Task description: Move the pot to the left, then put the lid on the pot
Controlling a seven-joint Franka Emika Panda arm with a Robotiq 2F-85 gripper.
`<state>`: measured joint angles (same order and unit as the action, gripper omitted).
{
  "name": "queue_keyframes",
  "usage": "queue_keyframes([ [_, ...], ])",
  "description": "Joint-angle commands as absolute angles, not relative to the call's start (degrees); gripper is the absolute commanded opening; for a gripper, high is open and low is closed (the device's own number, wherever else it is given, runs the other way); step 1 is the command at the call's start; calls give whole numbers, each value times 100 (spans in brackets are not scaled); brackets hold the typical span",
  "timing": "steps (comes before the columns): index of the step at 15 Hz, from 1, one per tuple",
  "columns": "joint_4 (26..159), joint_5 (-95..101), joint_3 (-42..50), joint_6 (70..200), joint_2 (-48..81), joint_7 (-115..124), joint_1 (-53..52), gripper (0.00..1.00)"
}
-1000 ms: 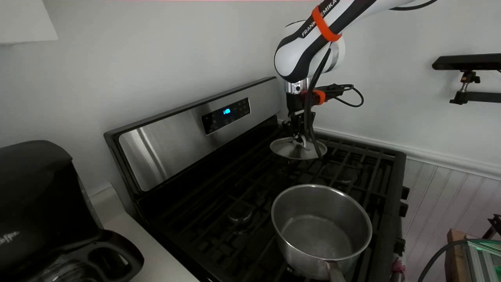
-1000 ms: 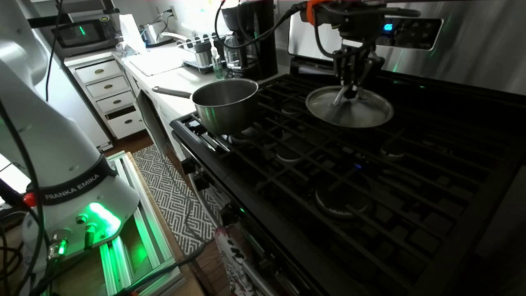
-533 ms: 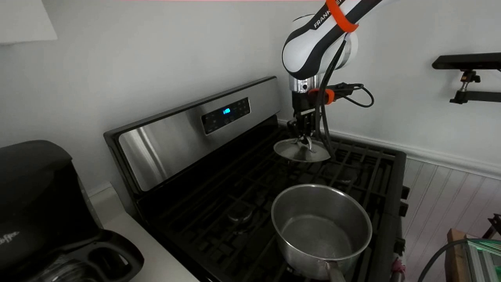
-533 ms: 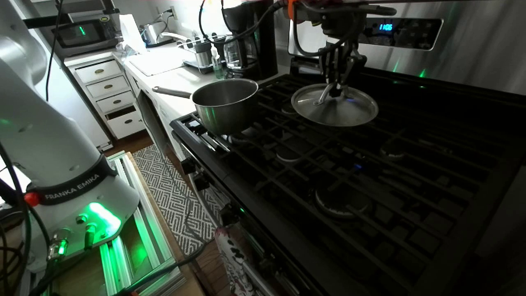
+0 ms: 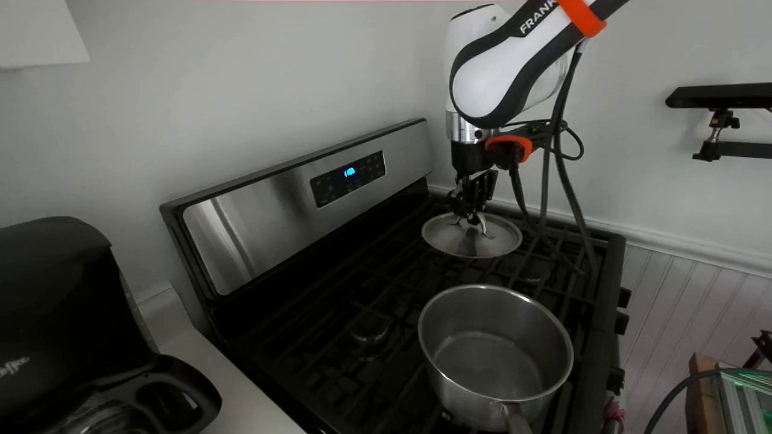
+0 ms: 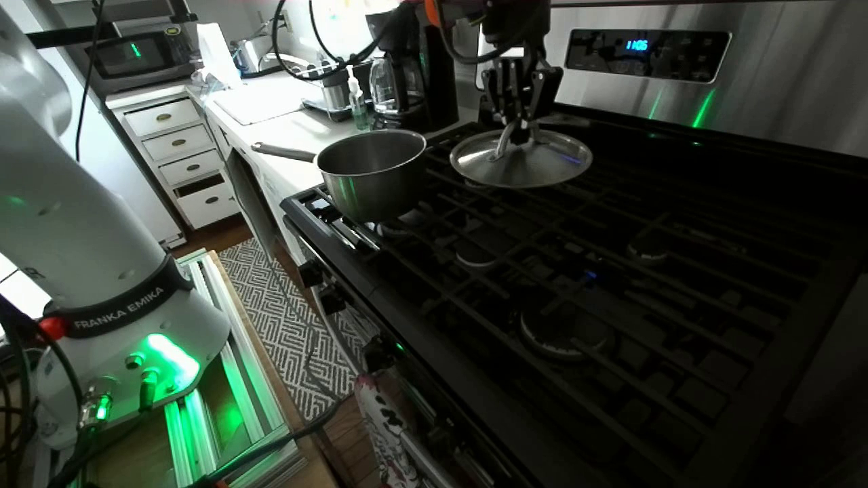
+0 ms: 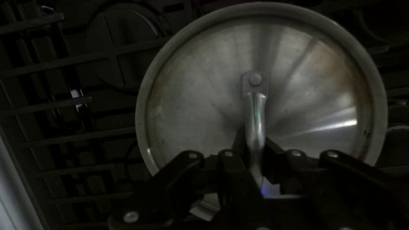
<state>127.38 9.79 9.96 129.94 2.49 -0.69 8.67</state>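
The pot (image 5: 467, 386) is an open stainless steel saucepan standing upright on the stove grate; its inside looks empty. In an exterior view the pot (image 6: 369, 193) stands at the stove's far left front corner, its handle pointing left. The lid (image 5: 443, 238) is a round silver disc hanging roughly level above the grate, apart from the pot. My gripper (image 6: 521, 132) is shut on the lid's central arched handle. In the wrist view the gripper's fingers (image 7: 255, 153) close on both sides of that handle, with the lid (image 7: 198, 95) below them. The handle is partly hidden by the fingertips.
The black stove grate (image 6: 542, 271) spans the area under the lid. The steel backsplash (image 5: 271, 223) rises behind it. A black coffee maker (image 5: 60, 313) stands on the counter beside the stove. Cables (image 5: 561, 181) hang from the arm near the lid.
The gripper has carried the lid nearer to the pot, leftward in an exterior view, and the wrist has turned a little. The arm's cables have swung. The pot has not moved.
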Motion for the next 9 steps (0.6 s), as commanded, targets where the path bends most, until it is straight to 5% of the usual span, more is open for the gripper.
queue_keyframes([
  [1,13712,1282,862,13112,-840,139,776,2],
  [9,13399,1068,832,12985,-437,-5,819,10],
])
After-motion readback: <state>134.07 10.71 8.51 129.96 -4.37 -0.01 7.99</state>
